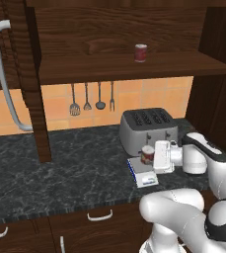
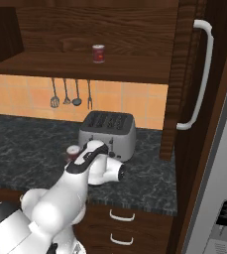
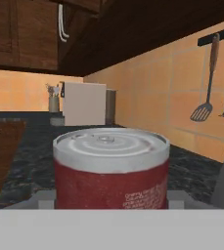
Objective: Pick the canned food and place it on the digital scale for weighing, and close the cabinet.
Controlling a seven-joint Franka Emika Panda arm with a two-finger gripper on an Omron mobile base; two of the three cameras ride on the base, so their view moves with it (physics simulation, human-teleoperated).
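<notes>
Red canned food (image 1: 147,154) is held upright just above the digital scale (image 1: 143,174), right at the gripper (image 1: 159,157), whose jaws appear clenched on it. Placing looks nearly done; next, lower it, release, back away, then swing the open cabinet (image 2: 187,74) door shut.

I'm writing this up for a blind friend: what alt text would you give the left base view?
A white robot arm's gripper holds a small red can over a flat digital scale on a dark marble counter, in front of a silver toaster. Above, an open wooden cabinet has a second red can on its shelf.
</notes>
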